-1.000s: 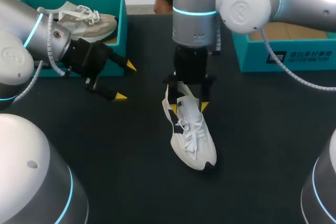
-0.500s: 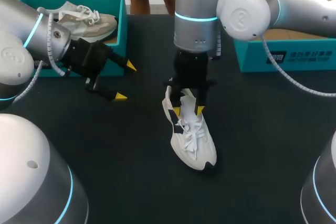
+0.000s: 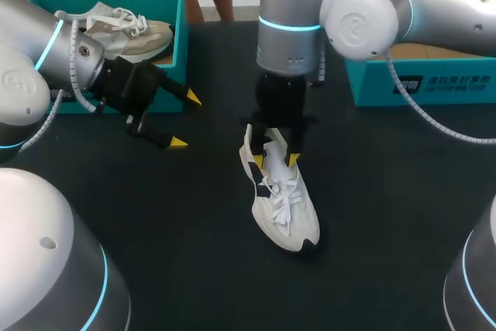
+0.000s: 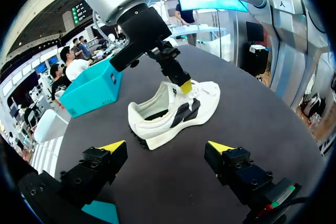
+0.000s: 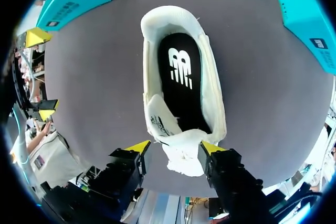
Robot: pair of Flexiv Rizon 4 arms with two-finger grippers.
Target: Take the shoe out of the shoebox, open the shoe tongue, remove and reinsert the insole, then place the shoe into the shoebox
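White lace-up sneaker [image 3: 283, 199] centre frame, heel up-frame, toe down-frame. Right gripper [image 3: 275, 161] above the tongue [image 5: 181, 156], fingers spread, straddling it. Left gripper [image 3: 184, 120] released, well left.

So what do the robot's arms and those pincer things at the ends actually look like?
The left arm and right arm are thick silver tubes with rounded joint caps and glowing cyan rings. A ribbed white cable loops along each wrist. The left end effector and right end effector are black and boxy, each with two yellow-tipped fingers.
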